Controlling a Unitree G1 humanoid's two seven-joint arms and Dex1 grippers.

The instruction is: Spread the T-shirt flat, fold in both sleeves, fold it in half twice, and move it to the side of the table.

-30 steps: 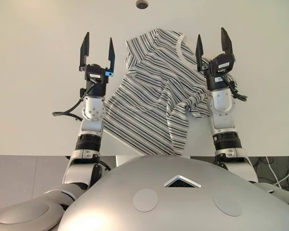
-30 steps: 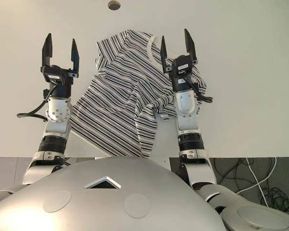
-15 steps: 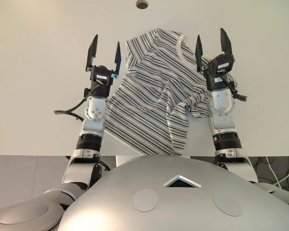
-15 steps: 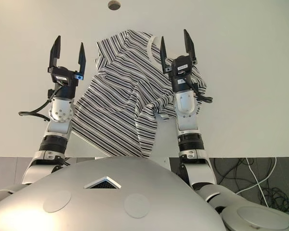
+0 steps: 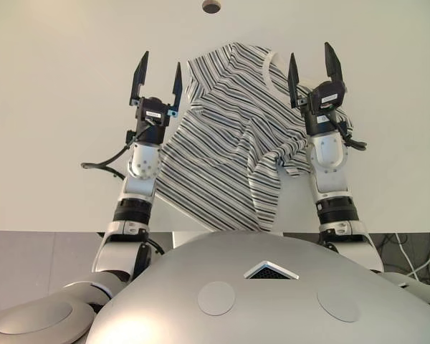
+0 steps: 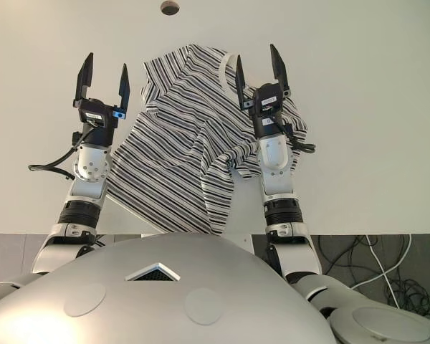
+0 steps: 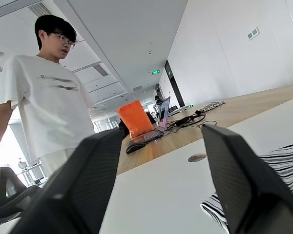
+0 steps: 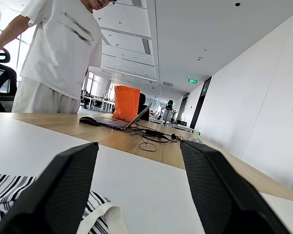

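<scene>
Presently the striped T-shirt (image 5: 229, 143) lies rumpled and partly folded over itself at mid-counter (image 5: 50, 107), collar at the far side, hem reaching the near edge. The left claw (image 5: 160, 68) stands with fingers apart and nothing between them, at the shirt's left edge near the shoulder; the right claw (image 5: 312, 61), likewise spread and holding nothing, is over the shirt's right side just beside the collar. Whether either claw touches the cloth cannot be told; a round grommet (image 5: 211, 6) sits in the counter beyond the collar.

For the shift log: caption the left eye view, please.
Left gripper and right gripper, both open, at either side of the crumpled striped T-shirt on the white table.
</scene>
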